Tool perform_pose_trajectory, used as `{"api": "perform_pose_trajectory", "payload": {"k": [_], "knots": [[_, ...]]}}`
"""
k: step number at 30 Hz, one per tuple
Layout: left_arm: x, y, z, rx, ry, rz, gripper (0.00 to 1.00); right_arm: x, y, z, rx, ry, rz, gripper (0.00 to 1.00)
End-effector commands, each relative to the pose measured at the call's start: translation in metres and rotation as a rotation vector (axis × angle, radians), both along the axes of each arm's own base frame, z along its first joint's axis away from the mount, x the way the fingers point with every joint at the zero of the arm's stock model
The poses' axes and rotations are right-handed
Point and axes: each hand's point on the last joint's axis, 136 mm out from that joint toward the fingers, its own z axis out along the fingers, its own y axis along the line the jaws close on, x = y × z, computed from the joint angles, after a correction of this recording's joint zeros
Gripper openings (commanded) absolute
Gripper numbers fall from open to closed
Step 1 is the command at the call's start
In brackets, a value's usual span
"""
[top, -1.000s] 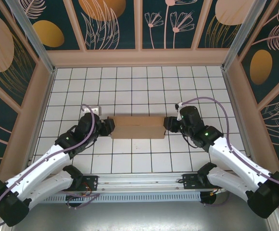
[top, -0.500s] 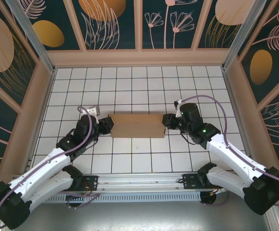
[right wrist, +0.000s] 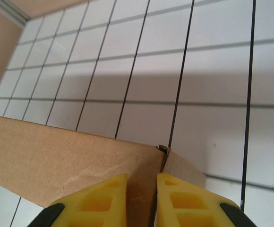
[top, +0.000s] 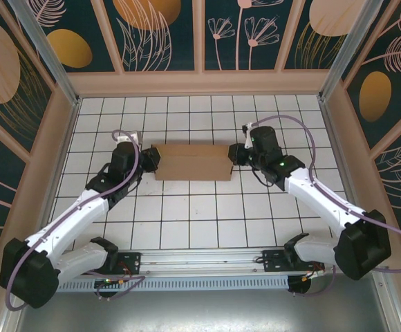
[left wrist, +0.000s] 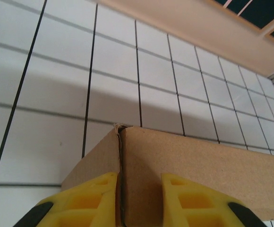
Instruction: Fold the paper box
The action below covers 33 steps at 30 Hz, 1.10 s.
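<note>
Pinching paper box ends: left tool, right tool.

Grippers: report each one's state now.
Left gripper: closed on the paper box, at its left end.
Right gripper: closed on the paper box, at its right end.

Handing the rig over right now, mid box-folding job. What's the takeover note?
Left gripper: shut on the left-end corner of the paper box.
Right gripper: shut on its right-end corner.
Box: spans between the two grippers, long side across the table; cannot tell whether it rests there or is raised.
Done: sheet is folded up into a rectangular shape, end walls standing.
Left: corner seams at both ends look slightly open; probably check the flaps are tucked, then release.
</note>
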Motion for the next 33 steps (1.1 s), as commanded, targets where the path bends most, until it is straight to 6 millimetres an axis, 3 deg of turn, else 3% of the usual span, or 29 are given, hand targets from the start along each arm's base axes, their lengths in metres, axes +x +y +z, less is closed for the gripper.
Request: {"api": "perform_pose_trajectory", "payload": {"k": [1,3,10,13,21,26,28,30,33], "knots": [[0.011,-0.03,0.044,-0.04,-0.153,-0.133,0.23,0.005,0.034,0.048,0.107,-0.175,0.146,0.17],[0.01,-0.027,0.038,-0.049,-0.163,-0.118,0.22,0.004,0.033,0.041,0.12,-0.188,0.144,0.16],[-0.03,-0.007,-0.053,-0.157,0.005,-0.042,0.17,-0.029,0.018,-0.037,0.094,-0.086,0.123,0.15],[-0.045,0.0,-0.077,-0.181,0.072,-0.017,0.17,-0.048,0.02,-0.063,0.061,-0.034,0.131,0.19],[-0.064,0.008,-0.1,-0.185,0.156,-0.001,0.24,-0.065,0.014,-0.072,0.032,0.015,0.104,0.26],[-0.071,0.007,-0.117,-0.169,0.213,-0.006,0.36,-0.075,0.009,-0.09,0.023,0.088,0.089,0.34],[-0.073,0.008,-0.122,-0.16,0.233,-0.002,0.45,-0.074,0.006,-0.092,0.024,0.092,0.078,0.37],[-0.072,0.007,-0.121,-0.153,0.238,-0.002,0.54,-0.072,0.003,-0.095,0.028,0.114,0.067,0.4],[-0.066,0.008,-0.103,-0.146,0.198,-0.001,0.62,-0.069,-0.001,-0.094,0.02,0.113,0.052,0.48]]}}
